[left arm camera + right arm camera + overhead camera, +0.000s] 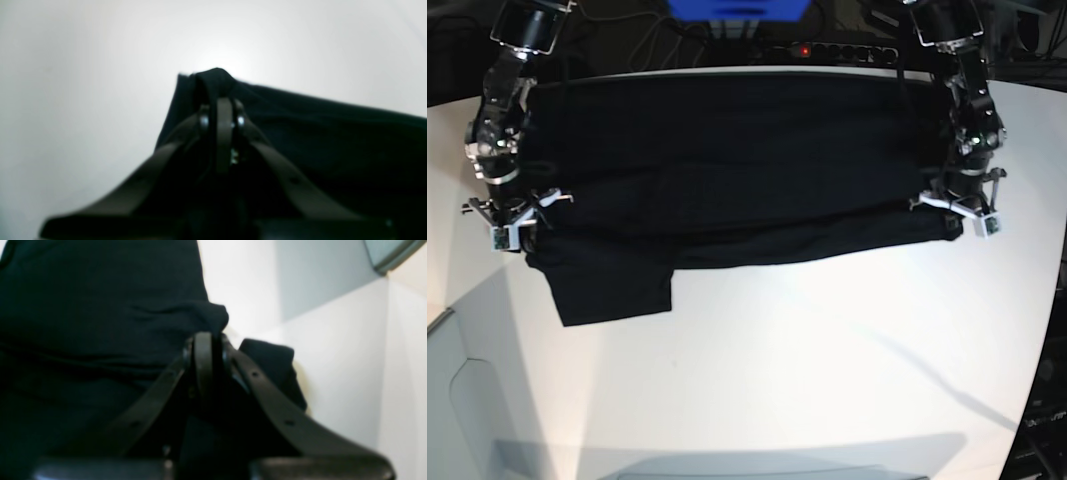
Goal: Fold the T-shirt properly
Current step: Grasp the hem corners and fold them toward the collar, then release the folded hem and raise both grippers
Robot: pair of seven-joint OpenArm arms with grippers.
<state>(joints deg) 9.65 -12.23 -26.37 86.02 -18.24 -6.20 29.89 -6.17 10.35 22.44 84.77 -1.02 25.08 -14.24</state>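
Base view: black T-shirt (727,190) spread across upper half of frame on white table (827,340), left gripper (957,215) and right gripper (512,225) each pinched tight on an edge, probably carrying a fold evenly.

Bare table (827,350) in front of T-shirt (727,170)

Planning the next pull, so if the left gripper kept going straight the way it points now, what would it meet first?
The left gripper is shut on a bunched edge of the T-shirt. Past that fold, the white table seems next, though depth is unclear.
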